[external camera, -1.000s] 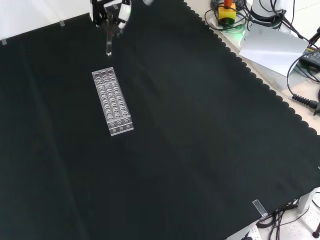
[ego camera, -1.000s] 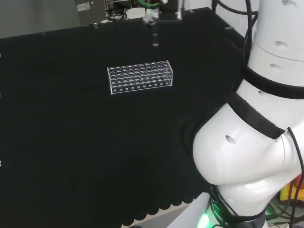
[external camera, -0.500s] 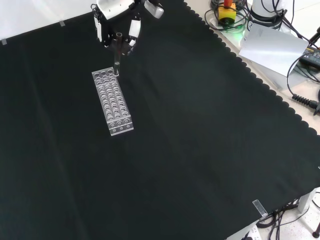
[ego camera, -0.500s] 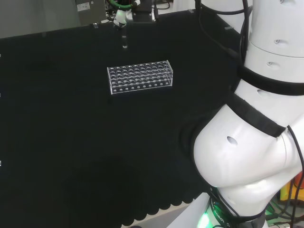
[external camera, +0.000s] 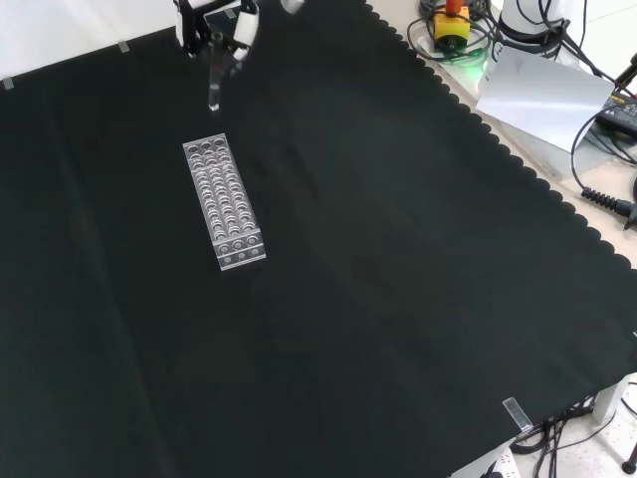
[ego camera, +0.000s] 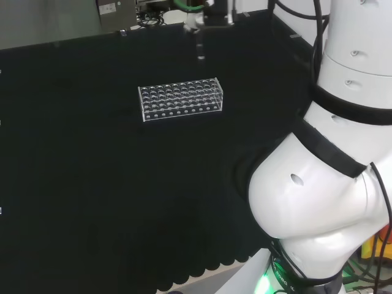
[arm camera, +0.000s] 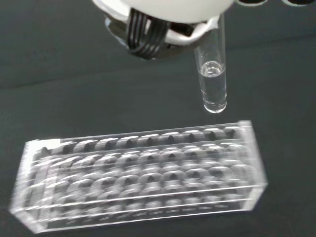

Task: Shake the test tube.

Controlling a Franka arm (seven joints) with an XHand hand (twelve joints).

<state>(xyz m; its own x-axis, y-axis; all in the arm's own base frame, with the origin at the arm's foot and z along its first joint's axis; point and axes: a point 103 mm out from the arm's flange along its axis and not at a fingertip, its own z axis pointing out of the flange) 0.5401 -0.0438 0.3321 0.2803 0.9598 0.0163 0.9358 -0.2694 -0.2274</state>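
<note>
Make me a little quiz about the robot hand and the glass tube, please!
1. True or false: the test tube is standing in the rack.
2. What is inside the tube? A) clear liquid B) red powder C) a cork
3. Fill in: the hand holds the tube ____ the cloth.

Key: 1 false, the hand holds it up in the air beside the rack. 2 A, a little clear liquid at the bottom. 3 above.

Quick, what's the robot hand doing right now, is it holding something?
Robot hand: shut on the test tube, holding it upright in the air beside the clear rack; a little clear liquid sits in the tube's bottom.
</note>
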